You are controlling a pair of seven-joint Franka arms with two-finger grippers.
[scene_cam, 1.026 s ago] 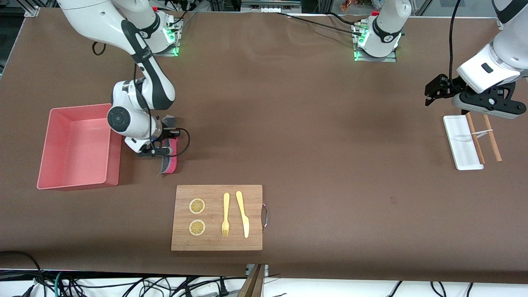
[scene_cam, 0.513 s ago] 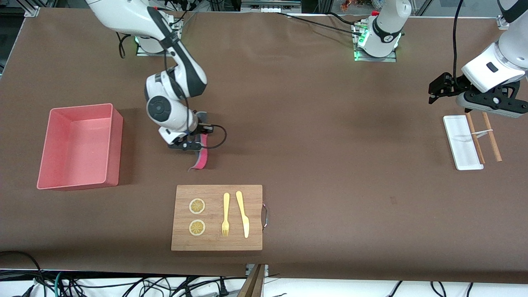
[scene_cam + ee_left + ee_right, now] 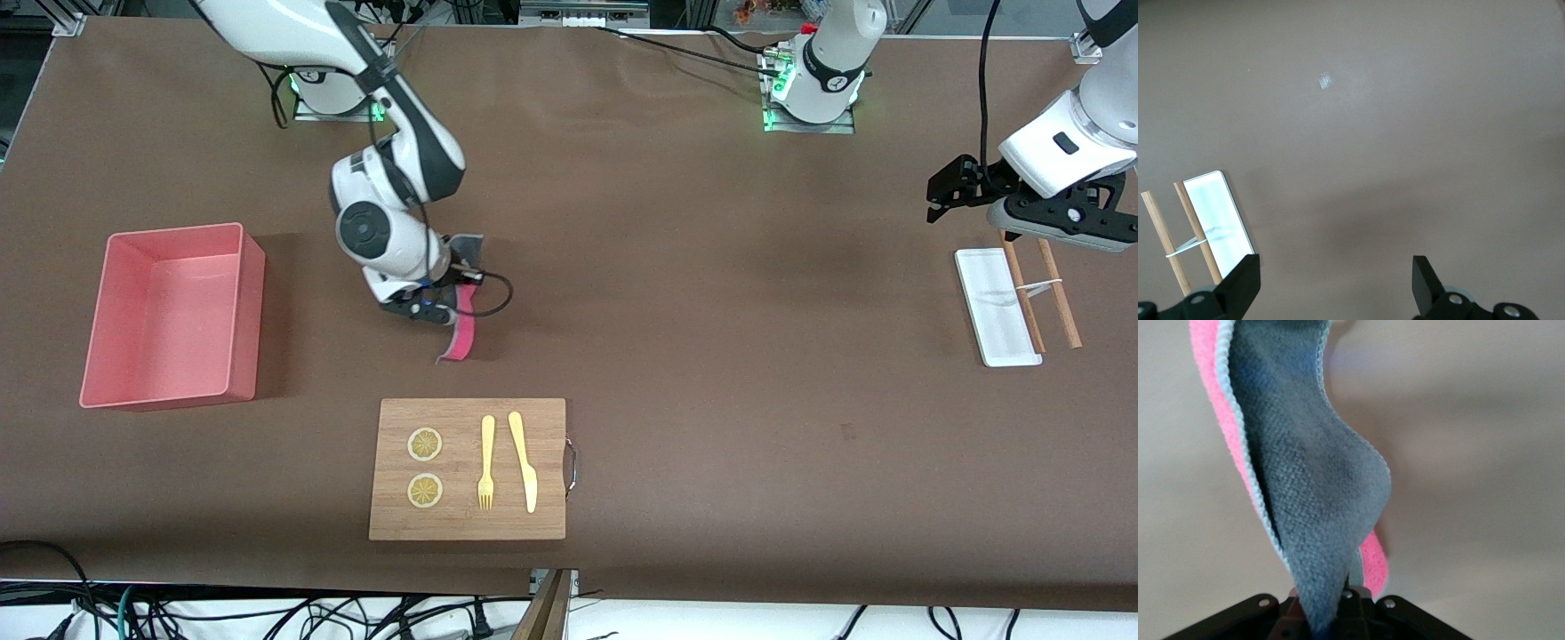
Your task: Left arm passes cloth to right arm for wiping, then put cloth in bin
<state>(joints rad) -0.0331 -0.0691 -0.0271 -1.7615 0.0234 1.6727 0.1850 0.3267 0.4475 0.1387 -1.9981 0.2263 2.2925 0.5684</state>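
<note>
My right gripper [image 3: 449, 307] is shut on the pink and grey cloth [image 3: 461, 331], which hangs from it and trails on the brown table between the bin and the cutting board. In the right wrist view the cloth [image 3: 1298, 480] is folded, grey face showing, pinched at the jaws [image 3: 1331, 613]. The salmon-pink bin [image 3: 251, 302] stands empty at the right arm's end of the table. My left gripper [image 3: 942, 191] is open and empty, held above the table beside the white tray; in the left wrist view it [image 3: 1336, 283] shows only bare table between its fingers.
A wooden cutting board [image 3: 542, 418] with two lemon slices, a fork and a knife lies nearer the front camera than the cloth. A small white tray [image 3: 996, 311] and two wooden sticks [image 3: 1058, 298] lie at the left arm's end; both show in the left wrist view [image 3: 1215, 220].
My right gripper has dragged the cloth away from the bin toward the table's middle. The left gripper has stayed in place.
</note>
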